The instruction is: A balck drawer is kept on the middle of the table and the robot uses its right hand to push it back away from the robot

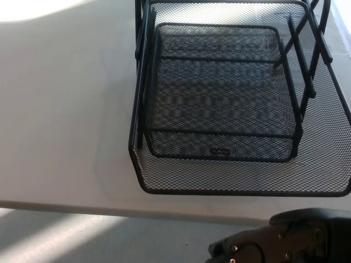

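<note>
- Higher than the tabletop, at the bottom right of the head view, sits the right robot hand point(285, 241) — a dark knuckled mass with a few small screws showing; whether its fingers are apart or closed I cannot tell, and it holds nothing that can be seen.
- No left robot hand shows.
- Just beyond it, across a strip of bare edge, lies the black mesh drawer point(219, 98), its front rim facing the robot hand, the two apart and not touching.
- That drawer rests on the right half of the tabletop, running out of view at the top and right — its wire frame stands up around the inner basket.
- Likely trouble: coming down from above, the robot hand could catch the drawer's rim.
- A push off the rim's middle would probably slew the drawer sideways instead of sending it straight back.
- Mesh may snag a fingertip, I judge.
</note>
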